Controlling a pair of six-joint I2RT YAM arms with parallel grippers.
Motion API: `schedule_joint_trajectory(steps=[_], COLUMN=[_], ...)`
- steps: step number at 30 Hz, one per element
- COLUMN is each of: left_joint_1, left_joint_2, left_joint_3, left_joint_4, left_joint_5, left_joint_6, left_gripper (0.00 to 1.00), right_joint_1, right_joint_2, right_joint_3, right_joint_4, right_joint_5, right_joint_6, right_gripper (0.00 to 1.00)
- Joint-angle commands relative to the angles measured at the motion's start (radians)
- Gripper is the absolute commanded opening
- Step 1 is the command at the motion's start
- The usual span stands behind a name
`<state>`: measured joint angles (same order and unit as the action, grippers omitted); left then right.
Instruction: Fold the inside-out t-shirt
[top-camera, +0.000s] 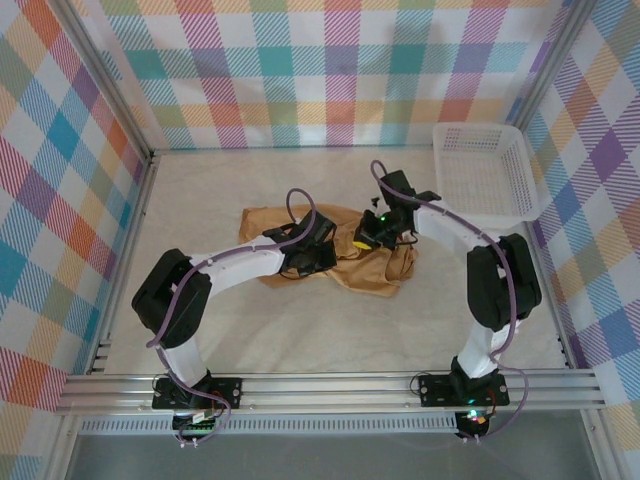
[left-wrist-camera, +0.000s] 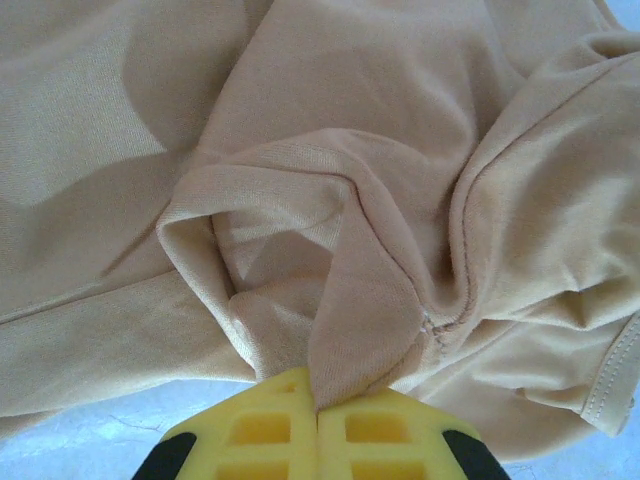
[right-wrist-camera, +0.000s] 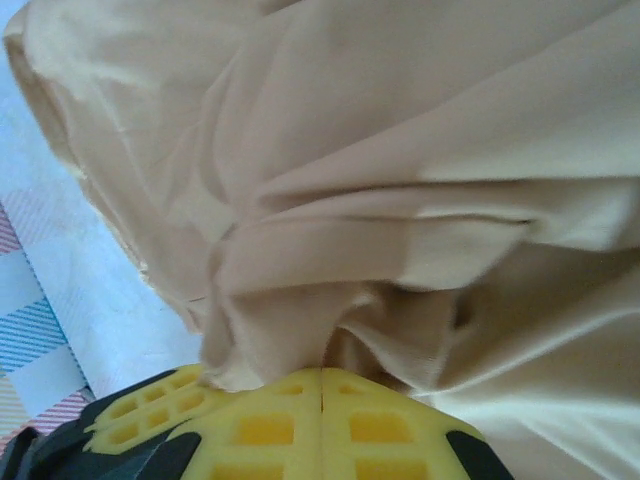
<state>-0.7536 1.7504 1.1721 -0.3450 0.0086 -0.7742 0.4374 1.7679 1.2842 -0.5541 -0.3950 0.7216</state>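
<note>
Robot lab test cell is indicated: table (top-camera: 300, 330) enclosed by aluminium framing (top-camera: 330, 385) and plaid backdrop panels (top-camera: 330, 70).

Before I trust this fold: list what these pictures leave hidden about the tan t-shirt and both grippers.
- Top external view: the left gripper and right gripper cover the middle of the tan, mustard-brown cloth t-shirt, so sleeves and neckline cannot be traced.
- Left wrist view: left gripper shut on a fold; frame edges cut the cloth, so which part is unclear.
- Right wrist view: right gripper shut on bunched cloth; folds hide the pinched edge.
</note>
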Motion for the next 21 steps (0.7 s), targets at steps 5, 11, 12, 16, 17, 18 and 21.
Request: schedule_joint_trajectory(steps=[5, 11, 12, 16, 17, 18, 21], left_joint_1=[0.005, 0.008, 0.008, 0.008, 0.01, 0.01, 0.012], left_joint_2=[-0.027, -0.035, -0.037, -0.039, -0.04, -0.041, -0.042], left_joint_3=[0.0, 0.003, 0.001, 0.001, 0.0, 0.0, -0.003], left_joint_4=[-0.037, -0.06, -0.062, -0.067, -0.07, -0.071, -0.074], left_joint_5=[-0.004, -0.015, -0.017, -0.019, -0.019, -0.02, -0.018], left_joint_6=[-0.014, -0.004, -0.004, -0.003, -0.001, -0.002, -0.003], left_gripper=[0.0, 0.0, 0.0, 0.0, 0.0, 0.0, 0.0], right_joint_1=[0.076, 0.101, 0.105, 0.116, 0.118, 0.117, 0.118], right_joint_2=[0.056, 0.035, 0.022, -0.027, -0.032, -0.032, -0.014], right_joint_3=[0.014, -0.015, -0.03, -0.095, -0.109, -0.116, -0.119], right_joint_4=[0.064, 0.06, 0.061, 0.073, 0.076, 0.079, 0.099], right_joint_5=[-0.009, 0.035, 0.044, 0.091, 0.093, 0.093, 0.082], right_joint_6=[0.059, 0.041, 0.037, 0.023, 0.019, 0.018, 0.023], right_gripper=[0.0, 0.0, 0.01, 0.02, 0.03, 0.03, 0.02])
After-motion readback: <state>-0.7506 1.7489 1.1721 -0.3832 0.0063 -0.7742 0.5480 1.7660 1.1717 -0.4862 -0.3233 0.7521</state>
